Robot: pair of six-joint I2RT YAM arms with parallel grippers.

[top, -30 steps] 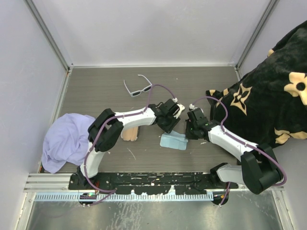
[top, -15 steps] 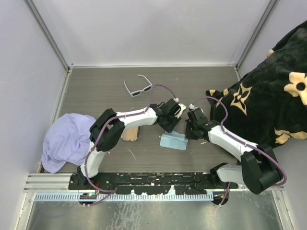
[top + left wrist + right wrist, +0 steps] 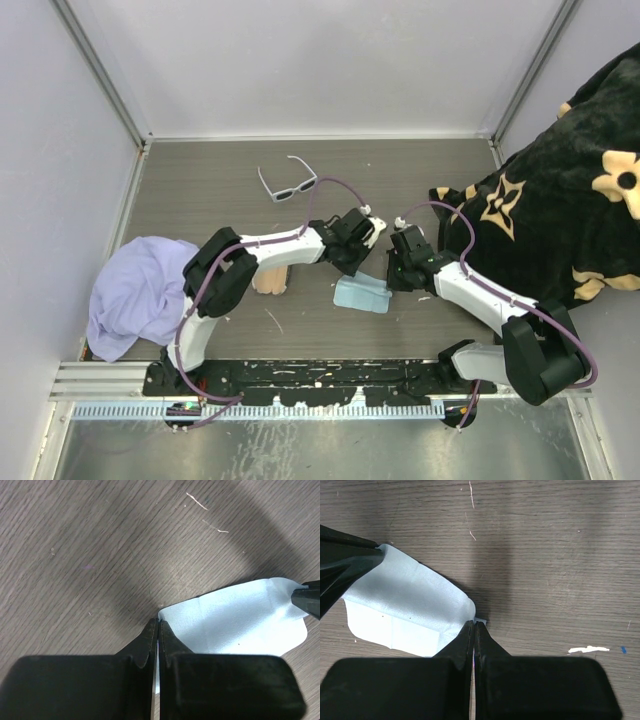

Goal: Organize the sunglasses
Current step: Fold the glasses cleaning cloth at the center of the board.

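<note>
Both the left gripper (image 3: 157, 627) and the right gripper (image 3: 474, 625) pinch corners of the light blue cloth (image 3: 235, 620) by slim margins, so uneven pulling could slip one free.

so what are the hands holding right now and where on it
Both hold the light blue cloth. The left hand pinches one corner and the right hand pinches a corner on the other side. The sunglasses lie untouched.

Bare counter (image 3: 200, 190) all round the sunglasses (image 3: 288, 182), open from above. Blocked mid-counter by left arm (image 3: 270, 245) and right arm (image 3: 470, 295) meeting over the blue cloth (image 3: 362, 294). Hemmed right by a black flowered blanket (image 3: 560, 200), near left by a heaped purple cloth (image 3: 135, 295).
</note>
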